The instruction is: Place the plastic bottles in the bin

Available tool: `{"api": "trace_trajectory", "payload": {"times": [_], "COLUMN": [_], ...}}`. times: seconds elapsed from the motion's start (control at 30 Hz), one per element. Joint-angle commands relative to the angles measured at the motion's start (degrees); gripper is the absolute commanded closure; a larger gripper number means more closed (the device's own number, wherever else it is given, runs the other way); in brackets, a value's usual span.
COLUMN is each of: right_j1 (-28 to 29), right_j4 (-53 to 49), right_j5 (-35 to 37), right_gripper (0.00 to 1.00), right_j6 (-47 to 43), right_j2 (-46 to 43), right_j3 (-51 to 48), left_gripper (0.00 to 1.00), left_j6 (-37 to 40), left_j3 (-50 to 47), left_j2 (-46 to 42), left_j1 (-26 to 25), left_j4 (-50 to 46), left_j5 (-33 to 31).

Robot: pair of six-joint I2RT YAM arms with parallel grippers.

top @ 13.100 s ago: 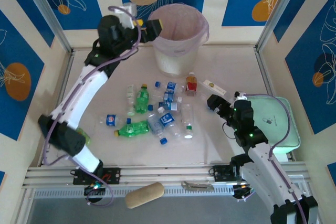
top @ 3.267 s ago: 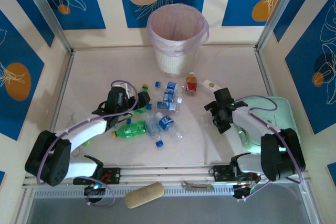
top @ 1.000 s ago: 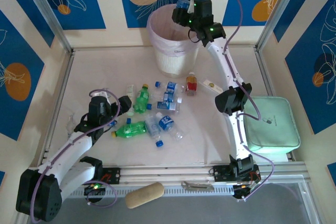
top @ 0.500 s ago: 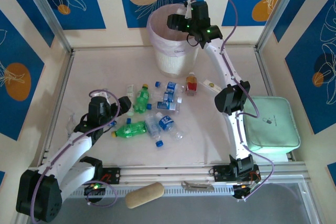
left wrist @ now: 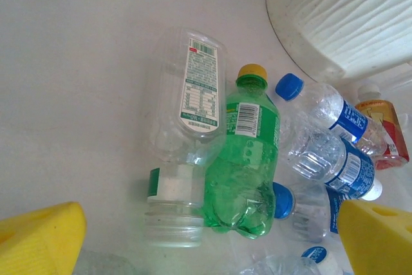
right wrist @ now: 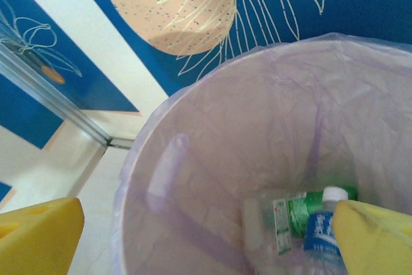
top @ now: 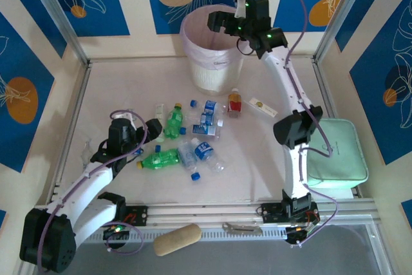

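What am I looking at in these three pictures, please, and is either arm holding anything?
Two robot arms are bolted at the near edge of a table. One picture looks down from above; the other two come from cameras on each wrist, whose yellow pads are that arm's own pincer. Small plastic bottles lie scattered on the table. The left pincer hangs open beside them, holding nothing. The right pincer is open above the bin, also empty, with bottles lying inside.

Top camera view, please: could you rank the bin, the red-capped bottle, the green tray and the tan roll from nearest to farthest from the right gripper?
1. Bin, just beneath the right gripper.
2. Red-capped bottle, mid-table, in front of the bin.
3. Green tray, right edge.
4. Tan roll, near rail, left of centre.
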Motion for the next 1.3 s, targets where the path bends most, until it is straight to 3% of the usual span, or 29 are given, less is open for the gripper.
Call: {"api": "trace_trajectory", "payload": {"times": [0.0,0.17,0.37,0.6,0.83,1.27], "right_j1": [-1.77,-4.14,-6.87,-11.11,-16.0,-17.3], "right_j4": [0.34,5.59,7.19,5.3,4.58,2.02], "right_j5": [-4.2,-7.77,-5.79,-5.13,-4.48,0.92], "right_gripper": [0.01,0.01,0.01,0.01,0.01,0.01], "right_j6": [0.34,-2.33,-5.25,-6.4,-11.63,-19.98], "right_j2": [-8.39,-22.64,-35.91,-41.11,-37.27,-16.33], "right_j3": [-8.83,-31.13,-52.37,-68.22,-72.88,-60.55], "left_gripper": [0.0,0.0,0.0,0.0,0.0,0.0], "left_j6": [-0.33,-0.67,-0.46,-0.6,-2.65,-1.63], "left_j3": [1.16,1.42,3.81,9.14,13.55,15.99], "left_j2": [0.66,2.88,7.1,15.01,22.45,25.1], "left_j1": [0.58,0.24,-1.71,-6.53,-9.95,-10.8], "left_j4": [0.6,5.97,9.0,10.71,12.61,10.27], "left_j5": [3.33,8.11,8.88,7.35,7.55,7.3]}}
